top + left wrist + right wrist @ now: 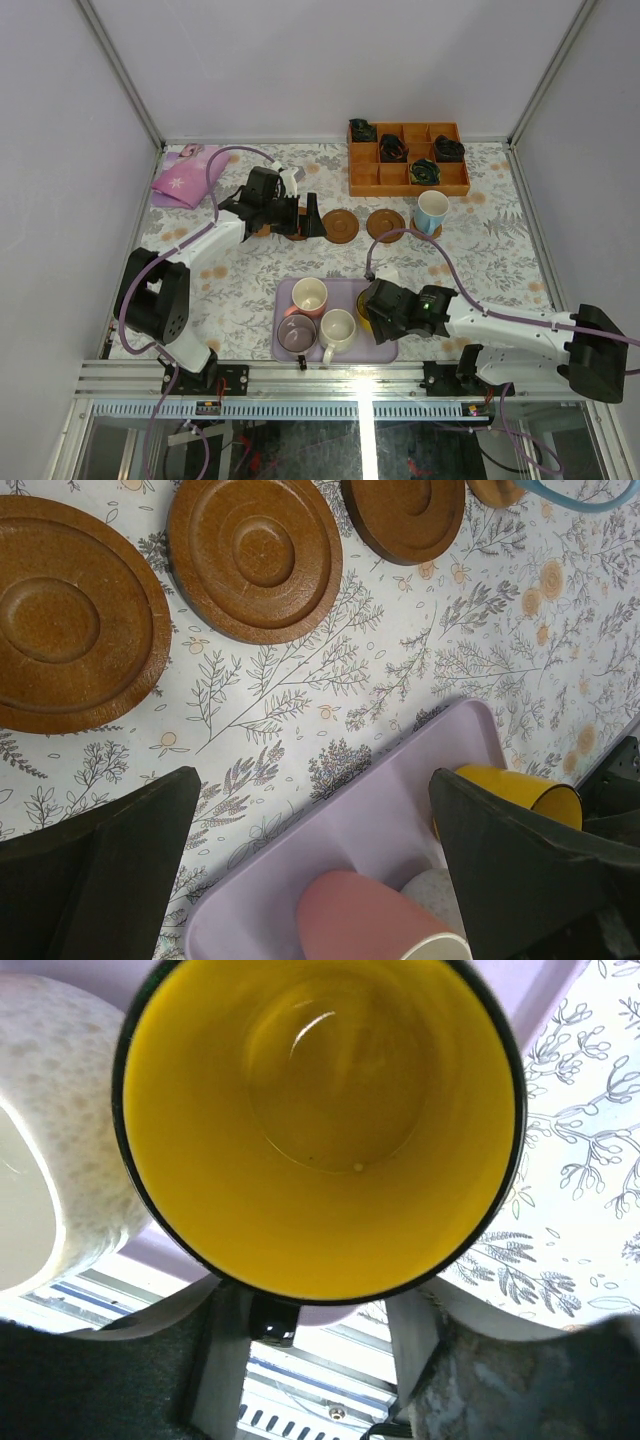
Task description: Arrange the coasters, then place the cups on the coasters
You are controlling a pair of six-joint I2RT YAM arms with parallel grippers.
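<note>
A: Four cups [309,296] sit in the lavender tray [350,290] at the near edge of the table [490,250]. Which one is in hand?

B: The yellow cup [320,1130], at the tray's right end, just beside the white cup [60,1160]. The right gripper [375,312] is right over it, and its camera looks straight down the cup's mouth.

A: Does it have hold of it?

B: I cannot tell. The cup fills the wrist view, and from above the wrist hides the fingers. The left gripper [290,215] is spread wide with nothing between its fingers, over the left end of the coaster row [340,224] toward the far edge.

A: How should the lift go, then?

B: My judgement is to pinch the wall firmly, then rise straight up so the cup neither nudges the white cup nor catches the tray's rim. Keep it level and carry it to the bare coaster [385,224] just left of the blue cup [432,210], which stands on a coaster of its own. That spot also keeps clear of the left arm. Centre the cup inside the raised rim before letting go.
</note>
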